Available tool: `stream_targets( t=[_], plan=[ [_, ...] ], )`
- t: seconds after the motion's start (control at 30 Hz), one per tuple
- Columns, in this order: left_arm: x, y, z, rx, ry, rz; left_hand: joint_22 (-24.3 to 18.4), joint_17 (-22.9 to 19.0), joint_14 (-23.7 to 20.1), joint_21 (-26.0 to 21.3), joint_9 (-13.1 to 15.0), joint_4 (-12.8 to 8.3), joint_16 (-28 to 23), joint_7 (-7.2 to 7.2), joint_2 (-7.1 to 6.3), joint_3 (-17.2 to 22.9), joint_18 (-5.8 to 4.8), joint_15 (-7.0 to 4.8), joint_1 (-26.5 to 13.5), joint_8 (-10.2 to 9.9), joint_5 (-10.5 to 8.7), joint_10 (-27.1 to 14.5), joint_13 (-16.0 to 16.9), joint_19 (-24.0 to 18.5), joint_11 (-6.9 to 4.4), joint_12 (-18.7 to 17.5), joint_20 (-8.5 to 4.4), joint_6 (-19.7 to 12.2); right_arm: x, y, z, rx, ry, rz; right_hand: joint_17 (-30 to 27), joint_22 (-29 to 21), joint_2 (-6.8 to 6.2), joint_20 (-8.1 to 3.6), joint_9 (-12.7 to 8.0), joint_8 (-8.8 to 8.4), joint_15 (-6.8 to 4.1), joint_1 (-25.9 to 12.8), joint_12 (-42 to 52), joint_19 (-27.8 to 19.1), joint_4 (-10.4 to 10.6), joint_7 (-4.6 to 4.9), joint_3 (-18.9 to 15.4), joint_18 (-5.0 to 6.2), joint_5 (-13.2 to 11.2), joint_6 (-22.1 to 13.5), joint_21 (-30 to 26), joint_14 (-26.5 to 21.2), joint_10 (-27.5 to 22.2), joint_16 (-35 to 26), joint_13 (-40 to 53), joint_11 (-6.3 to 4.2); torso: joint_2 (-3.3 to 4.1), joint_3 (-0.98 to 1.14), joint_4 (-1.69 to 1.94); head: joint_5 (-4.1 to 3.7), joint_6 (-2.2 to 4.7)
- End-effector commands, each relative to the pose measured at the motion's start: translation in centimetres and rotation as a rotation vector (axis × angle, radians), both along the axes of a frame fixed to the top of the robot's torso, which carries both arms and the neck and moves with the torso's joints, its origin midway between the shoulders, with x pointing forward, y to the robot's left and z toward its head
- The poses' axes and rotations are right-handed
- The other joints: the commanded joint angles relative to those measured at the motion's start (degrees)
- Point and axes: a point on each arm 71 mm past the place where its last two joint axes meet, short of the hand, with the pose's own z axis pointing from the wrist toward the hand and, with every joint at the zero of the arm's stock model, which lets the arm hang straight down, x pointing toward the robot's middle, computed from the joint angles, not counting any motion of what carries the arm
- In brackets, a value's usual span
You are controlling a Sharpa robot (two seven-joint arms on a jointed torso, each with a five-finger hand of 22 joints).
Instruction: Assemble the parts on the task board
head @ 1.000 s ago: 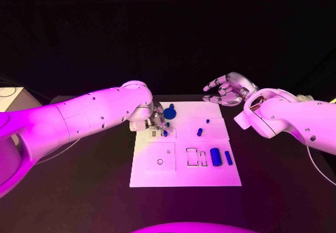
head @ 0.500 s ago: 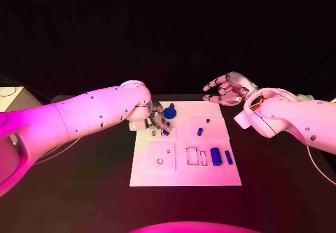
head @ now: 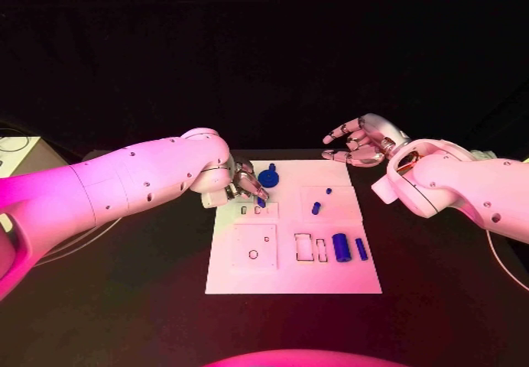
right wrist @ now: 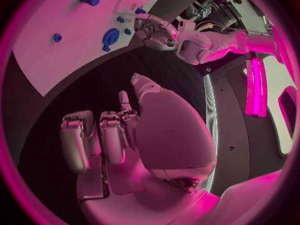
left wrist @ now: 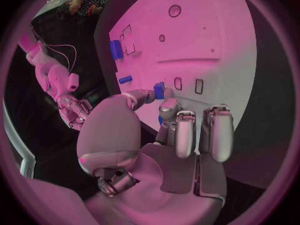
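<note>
My left hand [head: 245, 186] sits over the far left corner of the task board [head: 293, 283], fingers curled down toward the plate. In the left wrist view a small blue part [left wrist: 159, 90] sits right at the tips of the thumb and a finger; it looks pinched, but I cannot tell for sure whether it is gripped or only touched. Compared with a second ago the hand has shifted a little toward the far edge of the board, and its fingertips now lie closer to the blue gear-like part [head: 268, 179] near the far edge. The move is small, so I read it as fine positioning rather than a finished placement.

My right hand [head: 361, 143] hovers off the board's far right corner, fingers apart and loosely bent, holding nothing; it has barely moved.

Nearer me on the board, the two blue bars [head: 341, 248] lie side by side near the right edge, just as before, and a small blue peg [head: 316, 207] lies toward the middle. Outlined slots nearer me are unfilled, so I judge that most of the assembly remains to be done.
</note>
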Motion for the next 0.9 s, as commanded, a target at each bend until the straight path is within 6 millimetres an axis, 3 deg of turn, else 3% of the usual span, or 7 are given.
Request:
stream_targets(
  t=[0.03, 0.17, 0.63, 0.9],
  plan=[
    [0.2, -0.2, 0.4, -0.031, -0.059, 0.030, 6.4, 15.1, 5.9, 0.3, 0.2, -12.4, 0.2, -0.43, -0.08, 12.0, -0.54, -0.49, -0.5, -0.1, 1.05, 0.6, 0.5, 0.5, -0.05, 0.3, 0.00, 1.0, 0.0, 0.0, 0.0, -0.010, 0.001, 0.013, 14.8, 15.1, 0.03, -0.22, 0.0, 0.24, -0.25, -0.6, -0.2, 5.9, 0.2, -0.12, 0.2, -0.82, 0.0, -0.3, 0.3, 5.9, -0.1, 0.2, 9.5, -0.02, 0.00, 0.08, 0.05, 0.07, -0.08],
    [0.1, -0.2, 0.5, 0.008, -0.111, 0.018, 6.8, 15.1, 5.9, 0.4, 0.3, -12.5, 0.2, -0.52, -0.14, 11.9, -0.62, -0.57, -0.5, -0.1, 1.50, 0.9, 0.8, 0.8, -0.14, 0.6, -0.07, 1.2, 0.0, 0.0, 0.0, -0.010, 0.001, 0.012, 14.8, 15.1, 0.03, -0.22, 0.0, 0.24, -0.25, -0.6, -0.2, 5.9, 0.2, -0.12, 0.2, -0.82, 0.0, -0.3, 0.3, 5.9, -0.1, 0.2, 9.5, -0.02, 0.08, 0.06, -0.06, 0.34, -0.30],
    [-1.0, 0.1, -0.6, 0.112, -0.210, -0.018, 7.2, 15.1, 5.9, 0.6, 0.3, -12.7, 0.2, -0.62, -0.19, 12.0, -0.72, -0.67, -0.4, -0.2, 1.97, 1.1, 0.9, 1.1, -0.25, 0.6, -0.15, 1.4, 0.0, -0.3, -0.1, -0.011, 0.002, 0.006, 14.8, 15.1, 0.03, -0.22, 0.0, 0.24, -0.25, -0.6, -0.2, 5.9, 0.2, -0.12, 0.2, -0.82, 0.0, -0.3, 0.3, 5.9, -0.1, 0.2, 9.5, -0.02, 0.10, 0.00, 0.06, 0.69, -1.17],
    [-1.5, 0.4, -1.1, 0.120, -0.217, -0.022, 7.3, 15.1, 5.9, 0.6, 0.3, -12.7, 0.2, -0.65, -0.21, 12.0, -0.75, -0.70, -0.4, -0.2, 2.06, 1.2, 1.0, 1.2, -0.28, 0.7, -0.17, 1.5, 0.0, -0.3, -0.1, -0.012, 0.005, 0.006, 14.8, 15.1, 0.03, -0.22, 0.0, 0.24, -0.25, -0.6, -0.2, 5.9, 0.2, -0.12, 0.2, -0.82, 0.0, -0.3, 0.3, 5.9, -0.1, 0.2, 9.5, -0.02, 0.05, -0.04, -0.04, 0.85, -1.29]
  ],
)
